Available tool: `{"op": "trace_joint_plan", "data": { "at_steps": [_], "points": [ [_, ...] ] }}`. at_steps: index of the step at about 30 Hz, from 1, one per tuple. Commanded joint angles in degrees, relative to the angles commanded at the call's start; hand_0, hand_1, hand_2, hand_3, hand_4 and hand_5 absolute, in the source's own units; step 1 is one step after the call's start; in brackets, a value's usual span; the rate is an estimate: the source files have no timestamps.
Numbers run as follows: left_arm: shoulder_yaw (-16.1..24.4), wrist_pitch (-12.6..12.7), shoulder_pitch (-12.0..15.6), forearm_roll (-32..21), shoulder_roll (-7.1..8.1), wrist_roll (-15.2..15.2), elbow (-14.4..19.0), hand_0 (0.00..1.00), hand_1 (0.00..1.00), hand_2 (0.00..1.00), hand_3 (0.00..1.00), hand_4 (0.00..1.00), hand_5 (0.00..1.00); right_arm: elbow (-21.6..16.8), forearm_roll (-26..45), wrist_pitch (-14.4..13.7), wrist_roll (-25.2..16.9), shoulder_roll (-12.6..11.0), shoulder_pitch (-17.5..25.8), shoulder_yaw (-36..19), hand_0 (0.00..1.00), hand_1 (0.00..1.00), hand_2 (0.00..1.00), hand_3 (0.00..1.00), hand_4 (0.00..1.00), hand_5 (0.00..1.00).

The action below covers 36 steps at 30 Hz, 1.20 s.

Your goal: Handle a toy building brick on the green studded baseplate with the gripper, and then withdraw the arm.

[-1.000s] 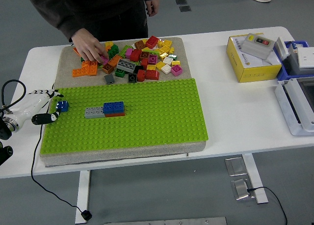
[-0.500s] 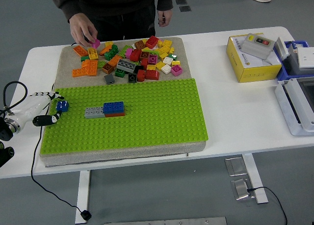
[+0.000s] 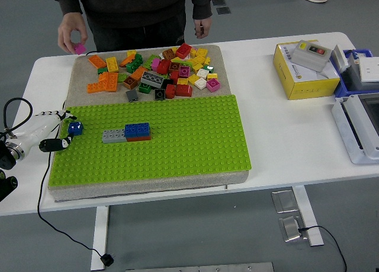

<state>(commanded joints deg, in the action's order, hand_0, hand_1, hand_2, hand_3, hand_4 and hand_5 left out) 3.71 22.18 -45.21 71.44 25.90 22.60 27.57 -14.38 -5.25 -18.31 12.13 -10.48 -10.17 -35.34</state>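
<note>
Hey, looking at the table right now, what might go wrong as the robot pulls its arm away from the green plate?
1. The left hand sits against the small blue brick at the green plate's left edge; pulling back may drag it off.
2. A black cable loops beside that hand and might snag.
3. The person's hand holds a pink brick nearby.

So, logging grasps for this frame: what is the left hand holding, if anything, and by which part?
The left hand pinches a small blue brick by its sides, at the left edge of the green baseplate. Whether the brick is seated on the studs cannot be told.
</note>
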Motion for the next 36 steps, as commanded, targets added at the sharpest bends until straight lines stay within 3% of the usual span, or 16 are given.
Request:
{"op": "trace_joint_plan", "data": {
  "at_steps": [12, 13, 18, 19, 24, 25, 36],
  "points": [
    [-0.14, -0.15, -0.10, -0.29, -0.19, 0.06, 0.19, 0.977, 0.966, 0.956, 0.752, 0.530, 0.340, 0.09, -0.01, 0.13, -0.06, -0.03, -0.06, -0.01, 0.635, 0.599, 0.683, 0.674, 0.551, 0.998],
    [-0.18, -0.17, -0.10, -0.36, -0.20, 0.05, 0.17, 0.974, 0.966, 0.951, 0.708, 0.526, 0.342, 0.09, -0.03, 0.14, -0.05, -0.02, -0.07, -0.02, 0.637, 0.600, 0.684, 0.675, 0.554, 0.998],
    [-0.27, -0.18, -0.13, -0.59, -0.21, 0.13, 0.20, 0.974, 0.966, 0.951, 0.708, 0.526, 0.342, 0.11, -0.34, 0.16, 0.02, -0.02, -0.11, -0.19, 0.637, 0.600, 0.684, 0.675, 0.554, 0.998],
    [-0.28, -0.17, -0.15, -0.64, -0.21, 0.17, 0.22, 0.971, 0.966, 0.944, 0.637, 0.510, 0.334, 0.11, -0.39, 0.17, 0.03, -0.03, -0.12, -0.21, 0.635, 0.597, 0.684, 0.676, 0.555, 0.998],
    [-0.53, -0.18, -0.17, -1.01, -0.20, 0.31, 0.25, 0.971, 0.966, 0.944, 0.637, 0.510, 0.334, 0.15, -0.28, 0.21, -0.04, -0.07, -0.11, -0.15, 0.635, 0.597, 0.684, 0.676, 0.555, 0.998],
    [-0.58, -0.18, -0.16, -1.09, -0.20, 0.32, 0.24, 0.971, 0.963, 0.936, 0.595, 0.498, 0.335, 0.16, -0.34, 0.22, -0.03, -0.08, -0.11, -0.18, 0.635, 0.601, 0.685, 0.675, 0.556, 0.998],
    [-0.85, -0.10, -0.18, -1.80, -0.07, 0.63, 0.12, 0.969, 0.957, 0.928, 0.583, 0.483, 0.328, 0.22, -0.38, 0.30, -0.13, -0.15, -0.14, -0.23, 0.636, 0.604, 0.685, 0.674, 0.557, 0.998]
  ]
}}
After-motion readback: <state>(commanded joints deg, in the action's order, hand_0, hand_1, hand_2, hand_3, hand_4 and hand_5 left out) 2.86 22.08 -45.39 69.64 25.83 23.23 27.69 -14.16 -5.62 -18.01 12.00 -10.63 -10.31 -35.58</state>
